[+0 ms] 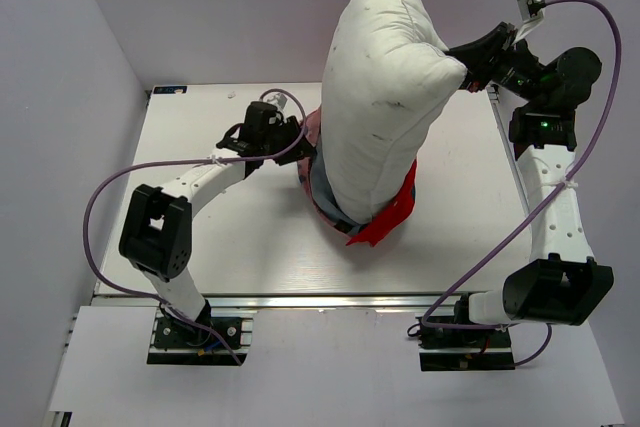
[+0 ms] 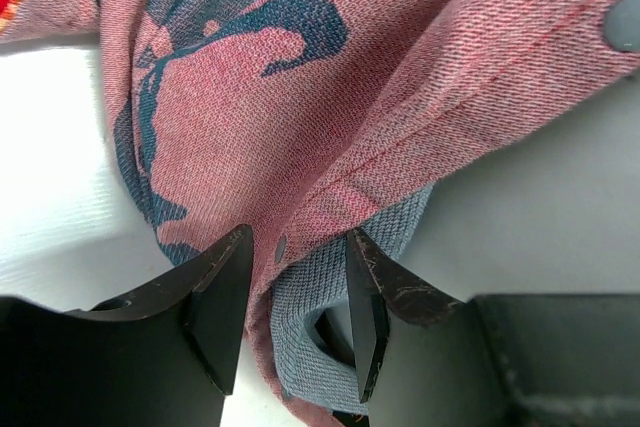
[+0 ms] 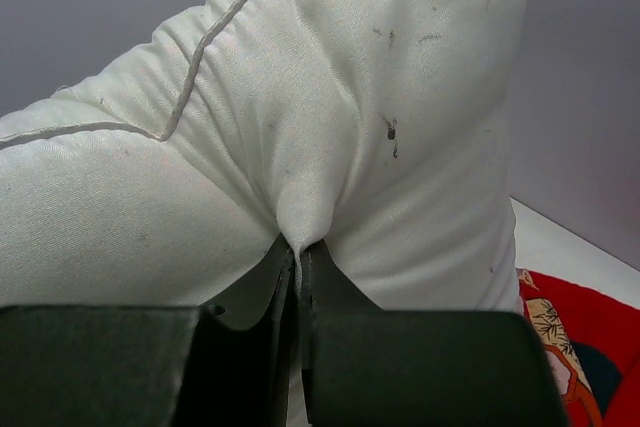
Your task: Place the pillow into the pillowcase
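The white pillow (image 1: 385,97) stands on end in the middle of the table, its lower end down inside the bunched red pillowcase (image 1: 385,222). My right gripper (image 1: 466,69) is shut on a pinch of the pillow's fabric (image 3: 350,97) at its upper right edge, the jaws (image 3: 298,243) closed tight on the fold. My left gripper (image 1: 300,143) is at the pillowcase's left side. In the left wrist view its jaws (image 2: 298,235) stand apart on either side of the folded pink and blue-grey hem (image 2: 330,197), which lies loose between them.
The white table (image 1: 250,237) ends at a metal rail along the near edge. Purple cables (image 1: 100,197) loop from both arms. Grey walls close in the back and both sides.
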`<state>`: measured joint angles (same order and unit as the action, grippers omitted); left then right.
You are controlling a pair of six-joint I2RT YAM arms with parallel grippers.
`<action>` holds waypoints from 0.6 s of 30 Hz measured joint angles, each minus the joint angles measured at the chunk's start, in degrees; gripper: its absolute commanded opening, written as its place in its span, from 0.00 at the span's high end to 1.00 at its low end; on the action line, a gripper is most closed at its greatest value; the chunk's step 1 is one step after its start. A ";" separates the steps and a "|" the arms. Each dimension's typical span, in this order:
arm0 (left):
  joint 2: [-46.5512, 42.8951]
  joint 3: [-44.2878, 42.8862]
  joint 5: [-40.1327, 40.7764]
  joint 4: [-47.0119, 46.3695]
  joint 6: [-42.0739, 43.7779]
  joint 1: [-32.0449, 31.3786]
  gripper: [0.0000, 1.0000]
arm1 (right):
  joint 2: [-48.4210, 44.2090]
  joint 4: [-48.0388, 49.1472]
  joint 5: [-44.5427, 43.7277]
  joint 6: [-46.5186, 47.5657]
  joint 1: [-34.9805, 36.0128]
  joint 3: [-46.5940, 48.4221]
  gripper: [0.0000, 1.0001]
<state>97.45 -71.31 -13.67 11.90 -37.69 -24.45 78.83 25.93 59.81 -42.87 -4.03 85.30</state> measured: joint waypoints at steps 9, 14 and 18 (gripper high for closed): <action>3.15 -0.42 -1.73 -1.25 0.37 0.00 0.55 | 0.00 -0.02 0.00 -0.02 -0.09 -0.02 1.00; 4.92 -2.16 -1.38 -1.31 1.14 0.00 0.61 | 0.00 -0.02 0.15 -0.04 -0.13 -0.04 1.00; 6.23 -3.06 -1.44 -1.84 1.49 0.00 0.60 | 0.00 0.02 0.24 -0.09 -0.13 -0.57 1.00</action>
<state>103.68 -74.37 -15.11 10.07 -36.21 -24.45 78.83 25.96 60.05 -42.96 -4.16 84.73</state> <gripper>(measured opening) 0.389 0.036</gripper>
